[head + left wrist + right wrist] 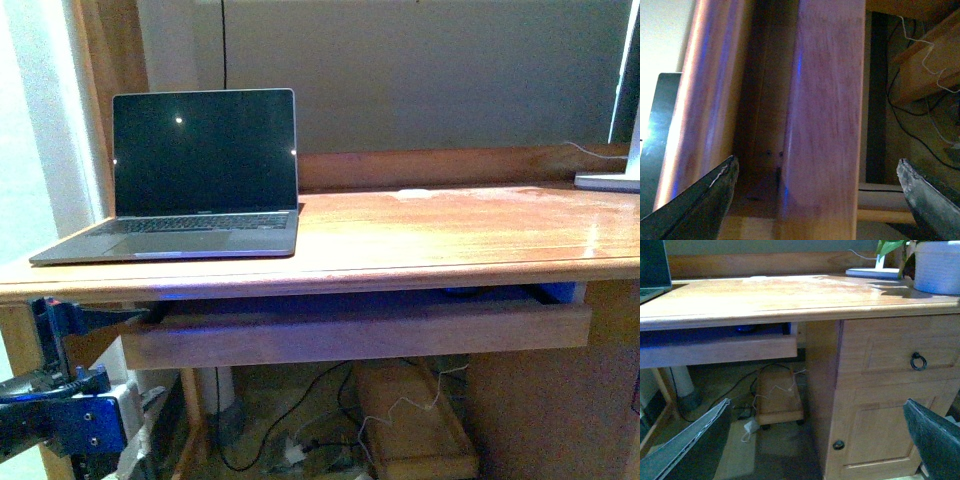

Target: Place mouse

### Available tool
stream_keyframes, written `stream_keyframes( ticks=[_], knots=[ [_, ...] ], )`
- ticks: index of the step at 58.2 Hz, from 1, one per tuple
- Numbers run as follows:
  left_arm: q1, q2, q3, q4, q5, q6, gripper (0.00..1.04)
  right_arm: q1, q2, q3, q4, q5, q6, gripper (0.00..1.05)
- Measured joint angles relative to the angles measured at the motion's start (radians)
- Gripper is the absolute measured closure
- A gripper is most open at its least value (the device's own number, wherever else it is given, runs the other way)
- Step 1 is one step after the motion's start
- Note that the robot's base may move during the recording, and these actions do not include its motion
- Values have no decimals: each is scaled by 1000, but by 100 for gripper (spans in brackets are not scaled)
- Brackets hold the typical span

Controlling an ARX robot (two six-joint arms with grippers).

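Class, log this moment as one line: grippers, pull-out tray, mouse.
left gripper: open, facing tray | right gripper: open, empty | tray: part out under desk | mouse: not clearly visible

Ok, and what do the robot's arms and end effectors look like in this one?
The left arm is blue metal plate with screw heads, black fittings and black cable. The left end effector has dark grey wedge-shaped fingers, one with a pale scuffed edge. The right end effector looks alike.
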Motion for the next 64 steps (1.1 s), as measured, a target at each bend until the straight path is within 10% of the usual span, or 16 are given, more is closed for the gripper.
stream_keyframes(
  ticks=[45, 64],
  knots=[
    [-8, 135, 262, -250, -2, 87, 7, 0, 0, 0, 0, 0, 0, 0],
    [-55, -58, 129, -602, -137, -46, 7, 0, 0, 0, 0, 0, 0, 0]
  ],
)
